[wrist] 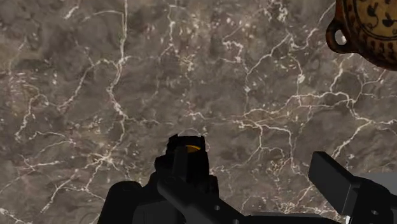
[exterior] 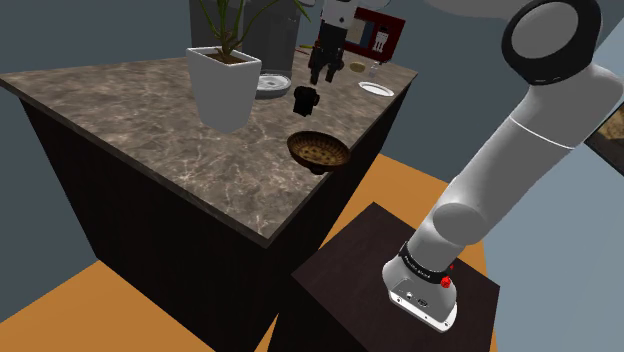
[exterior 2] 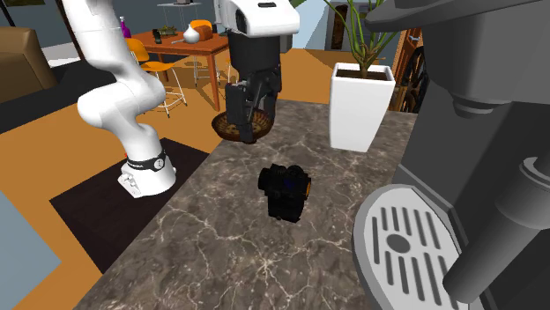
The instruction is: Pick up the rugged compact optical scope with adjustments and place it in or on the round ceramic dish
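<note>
Scope: a black scope (exterior 2: 284, 191) lies on the brown marbled table (exterior 2: 203, 255), out in the open.
Axis: the scope is short and blocky. In the second exterior view its longer side seems to run toward the camera, away from the dish (exterior: 318, 150). An orange mark shows on its side toward that view's right. Which end is the front cannot be told.
Fingers: the black fingers (wrist: 331, 181) stand apart and grip nothing, raised off the table.
Scope and fingers: the scope sits below the fingers, untouched. In the wrist view it shows low at the left finger, partly hidden behind it.
Dish: brown and patterned, with a small loop handle, near the table edge toward the stand (exterior: 400, 300) and apart from the scope.
Also on the table: a white planter (exterior: 224, 85) and a grey machine (exterior 2: 494, 132) with a slotted tray.
</note>
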Robot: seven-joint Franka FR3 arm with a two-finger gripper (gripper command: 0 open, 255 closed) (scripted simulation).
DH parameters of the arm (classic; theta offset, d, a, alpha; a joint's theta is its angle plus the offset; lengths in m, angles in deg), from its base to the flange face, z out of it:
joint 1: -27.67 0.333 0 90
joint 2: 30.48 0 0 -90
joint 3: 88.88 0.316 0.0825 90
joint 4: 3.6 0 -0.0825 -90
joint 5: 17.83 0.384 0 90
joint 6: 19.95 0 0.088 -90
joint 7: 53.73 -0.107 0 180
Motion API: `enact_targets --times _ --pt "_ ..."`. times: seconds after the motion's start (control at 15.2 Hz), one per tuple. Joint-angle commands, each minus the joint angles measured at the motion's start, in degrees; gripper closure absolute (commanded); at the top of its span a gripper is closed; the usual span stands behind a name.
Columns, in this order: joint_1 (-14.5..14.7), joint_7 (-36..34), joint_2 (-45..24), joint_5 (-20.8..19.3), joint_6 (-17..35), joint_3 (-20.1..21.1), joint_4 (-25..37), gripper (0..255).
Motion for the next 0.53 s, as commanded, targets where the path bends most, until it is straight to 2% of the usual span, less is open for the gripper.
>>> enact_targets --times 0.0,0.26,0.46 --pt "-0.34 1.51 -5.14 -0.35 -0.19 -0.48 4.61 0" --pt "-1.06 3.84 -15.38 -0.84 -1.92 -0.95 15.2 0" --pt "-1.08 3.89 -15.47 -0.88 -0.38 -0.94 13.71 0"
